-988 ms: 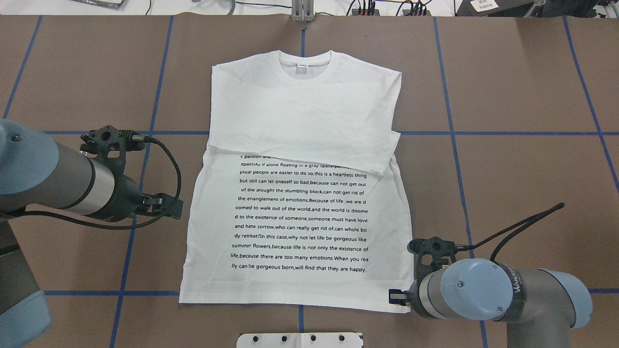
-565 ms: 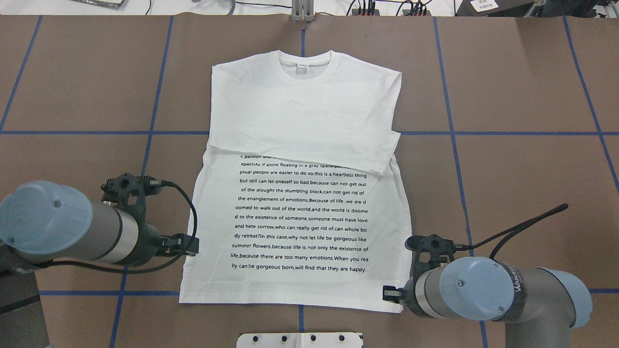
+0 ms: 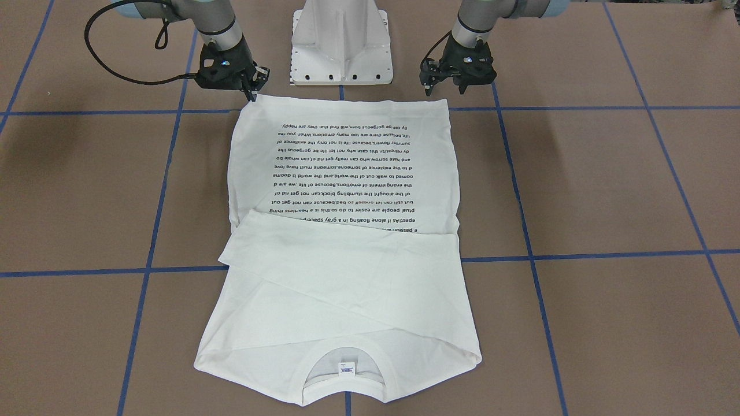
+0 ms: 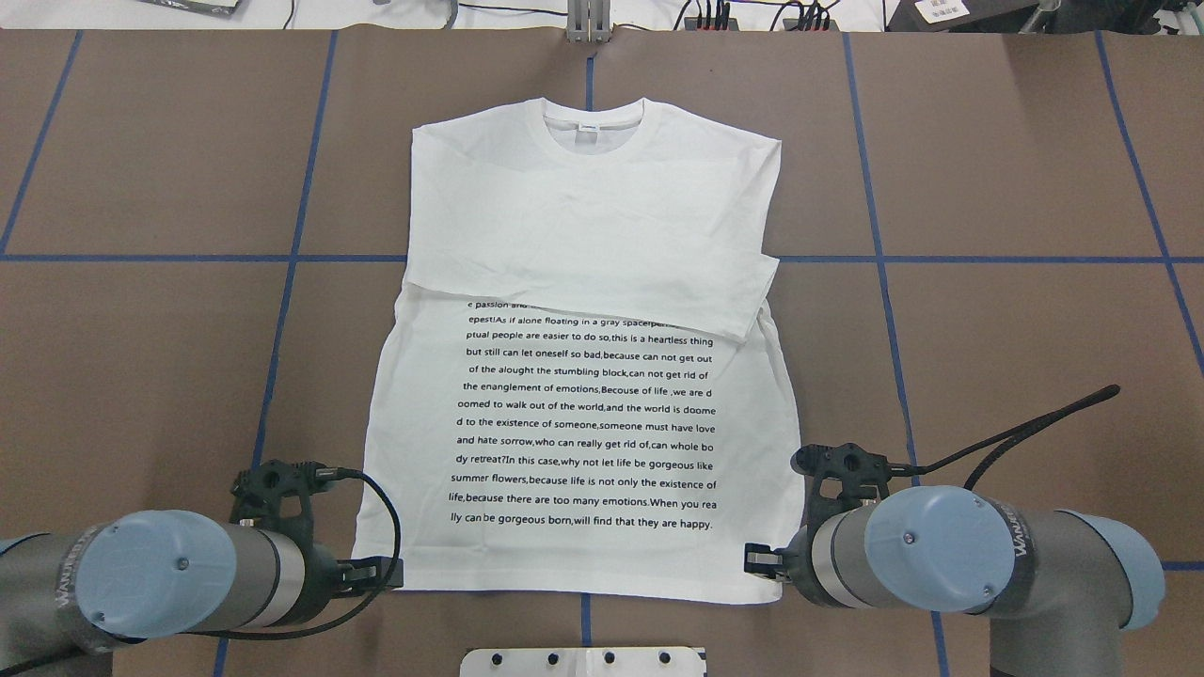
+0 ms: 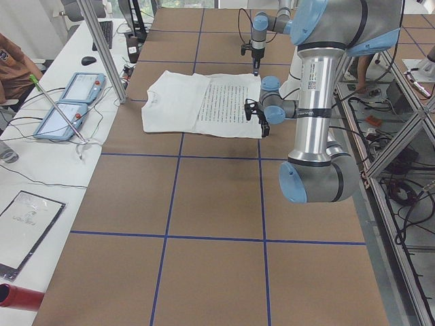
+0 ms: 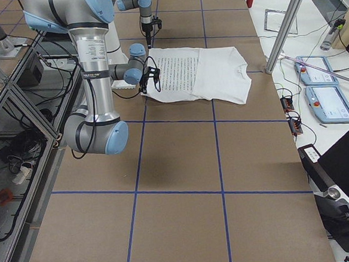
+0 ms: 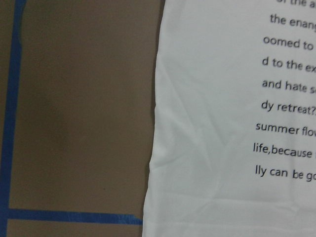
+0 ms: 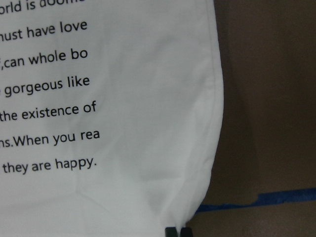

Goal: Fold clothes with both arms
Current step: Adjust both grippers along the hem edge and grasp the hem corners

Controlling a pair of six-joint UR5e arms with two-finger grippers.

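The white shirt [image 4: 583,216] lies flat on the brown table with its collar [image 4: 591,120] at the far end, its sleeves folded across the chest and its black text [image 4: 588,423] facing up. My left gripper [image 4: 386,572] hovers open just off the near left hem corner; in the front view it [image 3: 445,88] stands just behind that corner with its fingers apart. My right gripper [image 4: 757,561] is at the near right hem corner. Its fingertips [image 8: 171,231] sit pressed together on the hem edge, shut on the shirt [image 8: 123,163].
The white pedestal base [image 3: 341,40] stands between the arms, just behind the hem. Blue tape lines [image 4: 282,310] grid the table. A side bench with control tablets [image 5: 81,88], a metal post [image 5: 102,47] and a seated person's sleeve [image 5: 10,64] lies beyond the collar end.
My left arm has swept back along the shirt's left edge, from mid-height down to the near hem corner. My right gripper has edged slightly inward at the right hem corner.
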